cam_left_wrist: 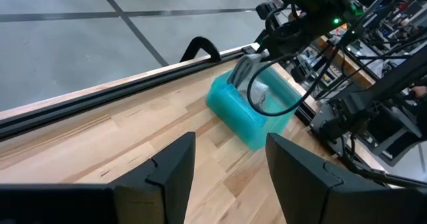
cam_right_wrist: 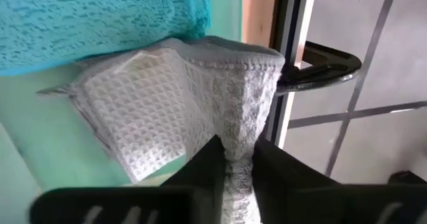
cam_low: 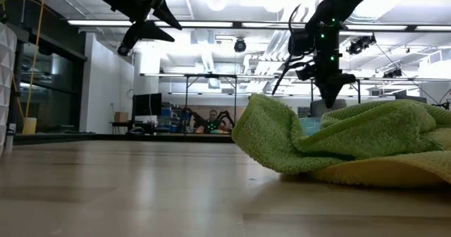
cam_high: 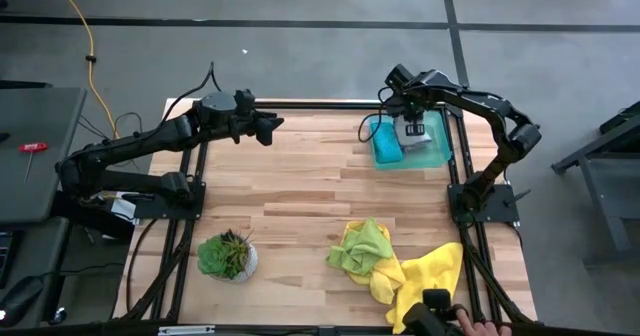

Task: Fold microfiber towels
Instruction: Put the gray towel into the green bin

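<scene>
A folded teal towel [cam_high: 385,143] and a folded grey-white towel [cam_right_wrist: 167,111] lie side by side on a green tray [cam_high: 441,155] at the table's far right. My right gripper [cam_high: 412,126] reaches down over the tray, its fingers closed on the grey-white towel. A crumpled lime green towel [cam_high: 364,246] lies on a yellow towel [cam_high: 425,276] near the front right edge. My left gripper [cam_high: 270,128] hangs open above the far left of the table, holding nothing. My right gripper [cam_right_wrist: 235,147] pinches a stitched, folded edge [cam_right_wrist: 235,121] of the grey-white towel between its two fingers. It comes from above, pointing steeply down. Several layers show at the fold. The towel is partly lifted from the tray beside the teal towel.
A small potted plant [cam_high: 227,256] stands near the front left. Black frame rails [cam_high: 455,191] run along the table's edges, close to the tray. A person's hand [cam_high: 478,326] shows at the front right corner. Bare wood [cam_high: 300,196] spans the middle.
</scene>
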